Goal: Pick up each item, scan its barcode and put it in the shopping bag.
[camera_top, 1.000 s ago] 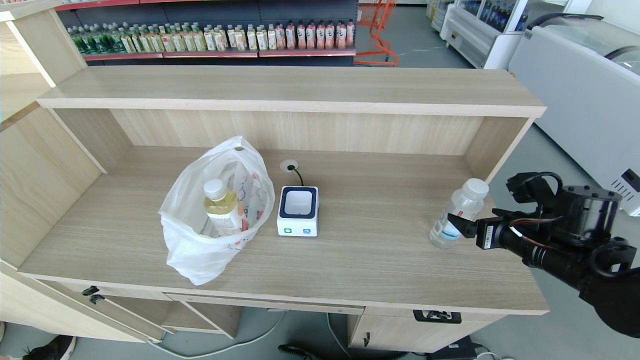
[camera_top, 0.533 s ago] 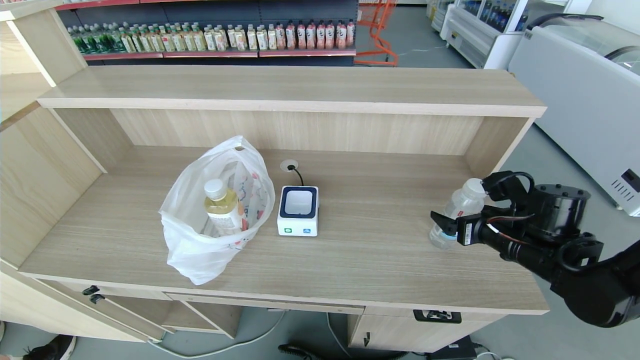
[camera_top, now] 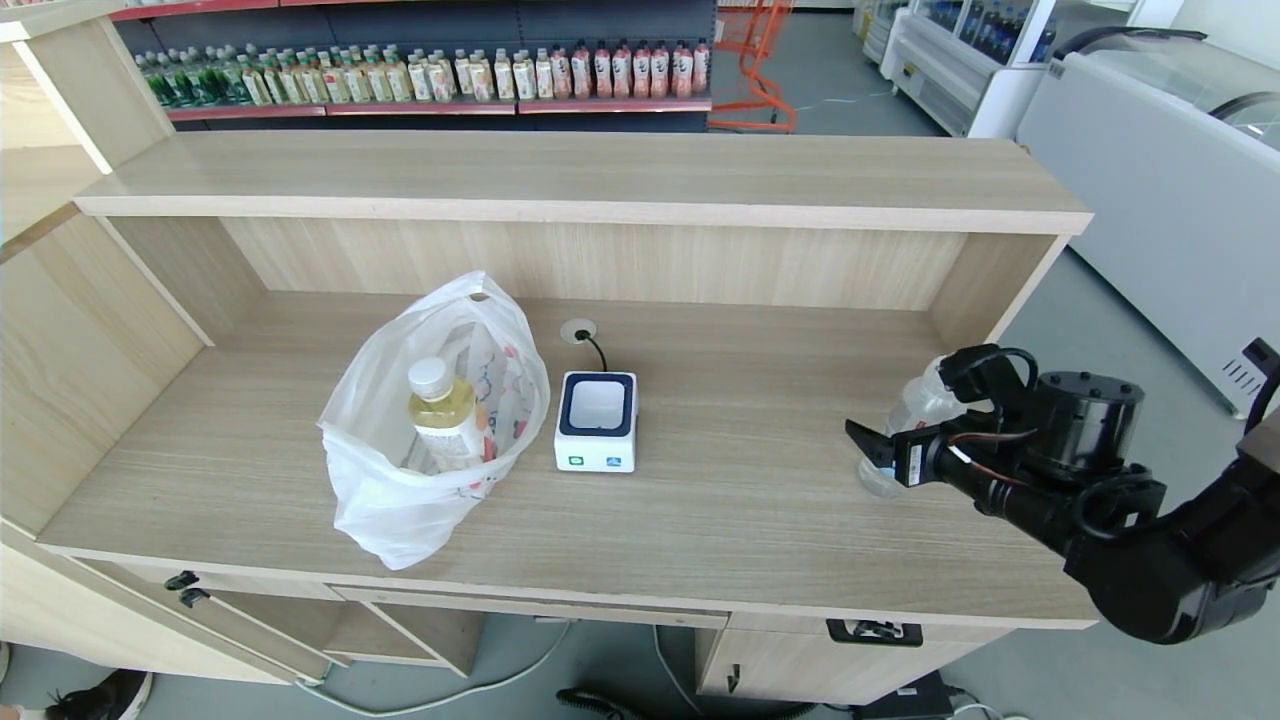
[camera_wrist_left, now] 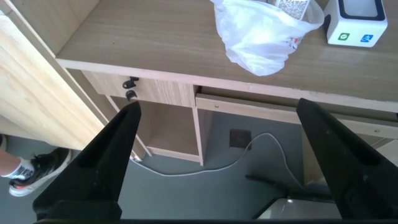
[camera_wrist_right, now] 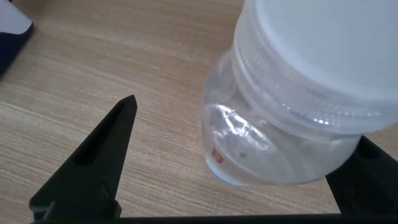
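One item is left out: the clear plastic water bottle (camera_top: 912, 408) w/ white cap stands upright near the right end of the pale wood worktop (camera_top: 740, 500), well apart from the white square scanner (camera_top: 596, 420) w/ dark blue frame. Over the last sec the right end effector (camera_top: 893, 428) has slid in from the worktop's right side. Its fingers, spread wide, now straddle the bottle instead of sitting just beside it. The bottle itself hasn't shifted. We read this as approach done: closing comes next, then scan, then bag. The white plastic shopping bag (camera_top: 400, 500), left of the scanner, already holds a yellow-drink bottle (camera_top: 445, 415). The left end effector (camera_wrist_left: 224, 143) hangs spread beyond the worktop's front edge.

Hard to see: in the head view the right wrist covers the bottle's cap & shoulder, and the far finger sits behind the bottle. The right wrist view cuts off part of the cap, and finger contact is unclear. Barcode: we can't make out which way it faces. Anything else in the bag: can't tell.
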Motion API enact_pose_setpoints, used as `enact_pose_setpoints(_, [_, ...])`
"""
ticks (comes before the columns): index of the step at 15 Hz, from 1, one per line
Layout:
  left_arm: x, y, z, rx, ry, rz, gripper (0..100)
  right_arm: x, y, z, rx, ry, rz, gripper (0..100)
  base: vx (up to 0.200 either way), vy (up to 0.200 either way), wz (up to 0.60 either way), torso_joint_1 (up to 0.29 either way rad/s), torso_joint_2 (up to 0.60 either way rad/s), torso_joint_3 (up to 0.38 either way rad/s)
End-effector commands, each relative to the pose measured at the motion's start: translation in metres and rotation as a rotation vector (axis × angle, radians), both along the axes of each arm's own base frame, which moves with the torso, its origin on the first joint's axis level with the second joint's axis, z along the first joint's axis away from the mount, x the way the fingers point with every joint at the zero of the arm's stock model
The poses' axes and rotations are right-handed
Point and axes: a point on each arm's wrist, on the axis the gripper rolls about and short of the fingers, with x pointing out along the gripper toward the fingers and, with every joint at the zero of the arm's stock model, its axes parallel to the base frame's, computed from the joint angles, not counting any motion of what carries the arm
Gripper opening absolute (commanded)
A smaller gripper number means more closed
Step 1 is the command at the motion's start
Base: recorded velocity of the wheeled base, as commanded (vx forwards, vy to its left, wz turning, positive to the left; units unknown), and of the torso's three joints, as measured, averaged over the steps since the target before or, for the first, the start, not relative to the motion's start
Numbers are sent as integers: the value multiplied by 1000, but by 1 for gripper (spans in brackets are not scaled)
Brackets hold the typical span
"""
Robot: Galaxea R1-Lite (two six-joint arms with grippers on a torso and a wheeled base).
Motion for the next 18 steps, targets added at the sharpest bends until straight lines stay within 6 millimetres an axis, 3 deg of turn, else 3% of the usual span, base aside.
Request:
enact_pose_setpoints(1, [0, 0, 0, 0, 0, 1, 100, 3, 2, -4, -1, 6, 5, 100, 0, 0, 0, 0, 0, 0])
enact_pose_setpoints(10, [0, 0, 0, 0, 0, 0, 100, 11, 7, -10, 8, -42, 58, 100, 0, 0, 0, 0, 0, 0])
enact_pose_setpoints(11, [0, 0, 0, 0, 1, 1, 100, 11, 7, -10, 8, -42, 56, 0, 0, 0, 0, 0, 0, 0])
enact_pose_setpoints(18, [0, 0, 0, 0, 1, 0, 100, 12, 8, -10, 9, -53, 56, 0, 0, 0, 0, 0, 0, 0])
